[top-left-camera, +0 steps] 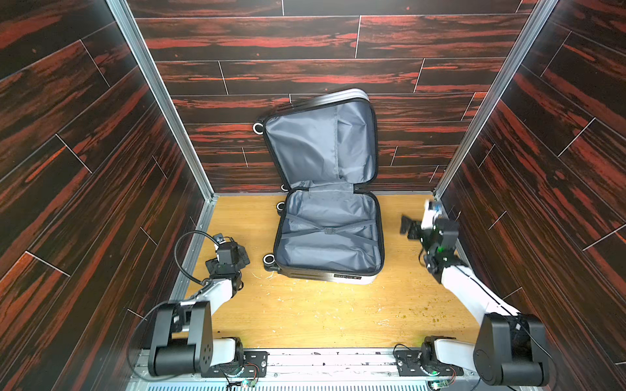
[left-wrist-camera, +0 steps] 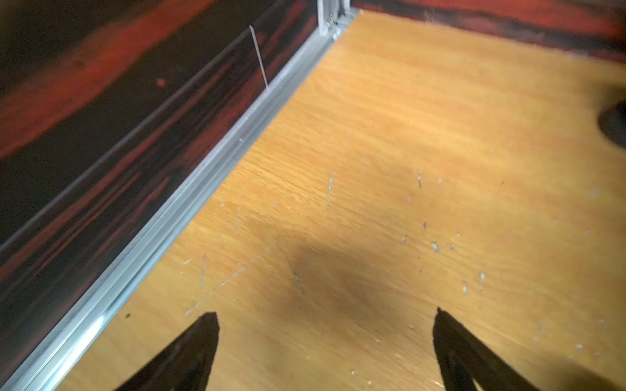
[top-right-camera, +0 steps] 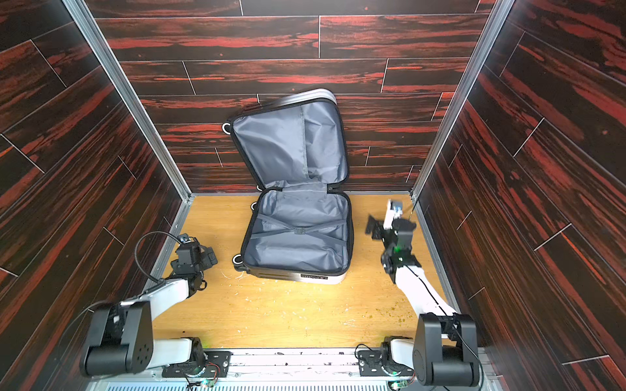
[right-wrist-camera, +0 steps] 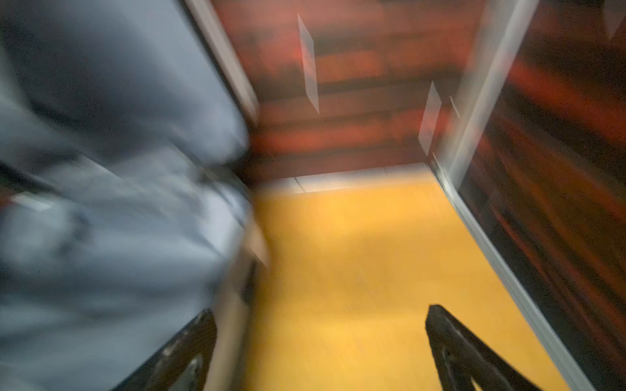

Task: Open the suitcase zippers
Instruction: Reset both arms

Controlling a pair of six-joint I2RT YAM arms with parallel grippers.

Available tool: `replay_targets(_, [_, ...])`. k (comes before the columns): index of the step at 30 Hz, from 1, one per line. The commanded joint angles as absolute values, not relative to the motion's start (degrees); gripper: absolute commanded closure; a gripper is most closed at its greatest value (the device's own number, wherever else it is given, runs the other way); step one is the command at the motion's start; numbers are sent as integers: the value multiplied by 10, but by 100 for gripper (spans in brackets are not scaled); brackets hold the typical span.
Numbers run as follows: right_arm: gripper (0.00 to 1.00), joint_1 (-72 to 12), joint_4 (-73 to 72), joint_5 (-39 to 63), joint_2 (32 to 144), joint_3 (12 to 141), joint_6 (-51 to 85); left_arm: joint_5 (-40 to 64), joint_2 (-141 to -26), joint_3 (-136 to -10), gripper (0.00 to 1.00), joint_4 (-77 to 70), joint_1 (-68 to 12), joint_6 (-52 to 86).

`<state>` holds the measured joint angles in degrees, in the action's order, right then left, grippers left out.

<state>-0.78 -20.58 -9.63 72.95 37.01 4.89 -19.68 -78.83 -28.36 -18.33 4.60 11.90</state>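
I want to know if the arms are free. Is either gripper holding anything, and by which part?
Nothing is held. The left gripper and the right gripper both stand open above the table, apart from the open suitcase.

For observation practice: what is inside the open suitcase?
Suitcase: grey lining and crossed straps buckled centrally; no loose items visible. Anything under the lining or behind the lid's fabric panel is covered.

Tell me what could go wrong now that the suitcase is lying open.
The lid of the suitcase stands tilted up near the back wall; a bump could drop it shut. The right arm looks motion-blurred close beside the case, jaws open, so it might clip the rim.
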Motion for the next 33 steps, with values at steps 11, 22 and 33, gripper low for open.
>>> replay_targets(11, [2, 83, -812, 10, 892, 89, 71, -29, -883, -250, 0, -456, 48, 52])
replay_targets(22, [2, 64, -656, 55, 893, 173, 28, -29, -885, -249, 0, -459, 47, 53])
replay_targets(33, [2, 64, -658, 55, 894, 173, 29, -30, -882, -244, 0, -464, 47, 53])
